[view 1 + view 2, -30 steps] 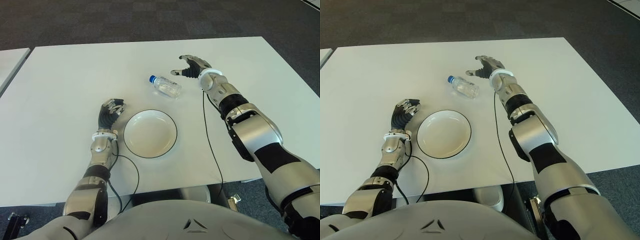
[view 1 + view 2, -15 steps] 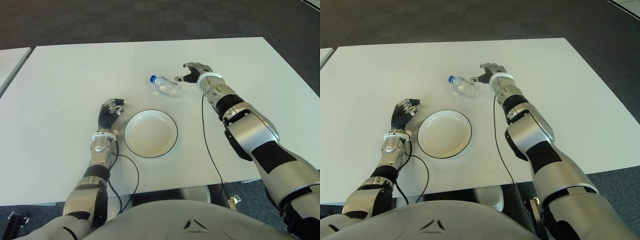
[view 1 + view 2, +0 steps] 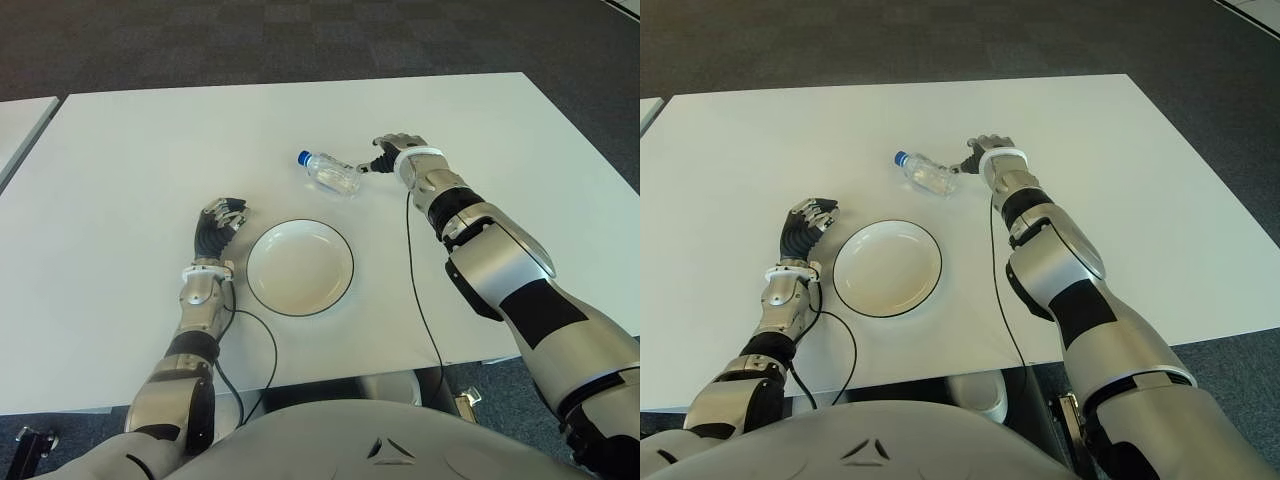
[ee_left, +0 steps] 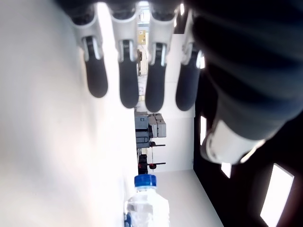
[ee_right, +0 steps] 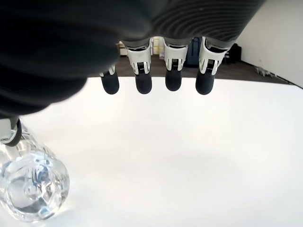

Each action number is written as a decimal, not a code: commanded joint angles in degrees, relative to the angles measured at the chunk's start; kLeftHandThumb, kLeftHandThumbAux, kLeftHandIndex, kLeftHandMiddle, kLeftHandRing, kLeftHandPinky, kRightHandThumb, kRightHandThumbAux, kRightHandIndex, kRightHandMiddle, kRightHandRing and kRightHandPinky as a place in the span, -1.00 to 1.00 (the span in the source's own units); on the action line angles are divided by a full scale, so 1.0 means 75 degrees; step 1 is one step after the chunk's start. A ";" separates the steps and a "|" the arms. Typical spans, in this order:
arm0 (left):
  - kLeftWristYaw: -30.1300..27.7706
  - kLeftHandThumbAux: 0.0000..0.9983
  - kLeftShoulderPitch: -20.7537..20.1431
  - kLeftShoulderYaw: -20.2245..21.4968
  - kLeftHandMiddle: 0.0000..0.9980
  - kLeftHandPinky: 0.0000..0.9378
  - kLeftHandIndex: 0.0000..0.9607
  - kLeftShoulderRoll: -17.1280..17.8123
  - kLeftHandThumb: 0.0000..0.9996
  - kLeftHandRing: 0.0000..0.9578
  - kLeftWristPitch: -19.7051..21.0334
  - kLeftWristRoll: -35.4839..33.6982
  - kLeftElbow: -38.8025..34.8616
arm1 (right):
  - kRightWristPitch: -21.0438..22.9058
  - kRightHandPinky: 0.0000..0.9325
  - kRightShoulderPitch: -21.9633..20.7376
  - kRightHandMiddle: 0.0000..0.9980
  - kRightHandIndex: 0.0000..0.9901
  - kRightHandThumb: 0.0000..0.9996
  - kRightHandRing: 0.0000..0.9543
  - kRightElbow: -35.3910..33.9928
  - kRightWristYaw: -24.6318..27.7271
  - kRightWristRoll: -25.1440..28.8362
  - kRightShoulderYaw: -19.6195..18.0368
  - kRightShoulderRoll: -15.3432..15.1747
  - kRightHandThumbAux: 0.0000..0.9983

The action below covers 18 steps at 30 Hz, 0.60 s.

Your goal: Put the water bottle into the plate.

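The water bottle [image 3: 330, 172] lies on its side on the white tabletop [image 3: 130, 150], blue cap toward ten o'clock, base toward four o'clock. It sits at about twelve o'clock from the plate [image 3: 300, 268], near it but clearly apart, and nothing is in the plate.

The right hand [image 3: 396, 153] is at the bottle's base end, at roughly three o'clock from it. In the right wrist view its fingers [image 5: 143, 81] hang extended and spread over bare tabletop, holding nothing, with the clear base of the bottle just beside the thumb side. From where the head camera looks, the thumb seems to reach the base, but I cannot tell whether it really touches.

The left hand [image 3: 217, 226] shows at nine o'clock of the plate, just beside its rim. Its fingers [image 4: 128, 90] are loosely extended in its own wrist view, gripping nothing, with the bottle's blue cap visible farther off across the tabletop. A thin black cable [image 3: 262, 340] loops on the tabletop near that wrist.
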 commanded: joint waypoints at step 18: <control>0.0098 0.45 0.0386 0.0070 -0.31 -0.21 -0.15 -0.0105 0.40 -0.29 0.0587 -0.0080 0.0005 | -0.0005 -1.00 -0.0493 -1.00 -1.00 -0.04 -1.00 0.0036 0.0152 -0.0001 0.0039 0.0518 -0.45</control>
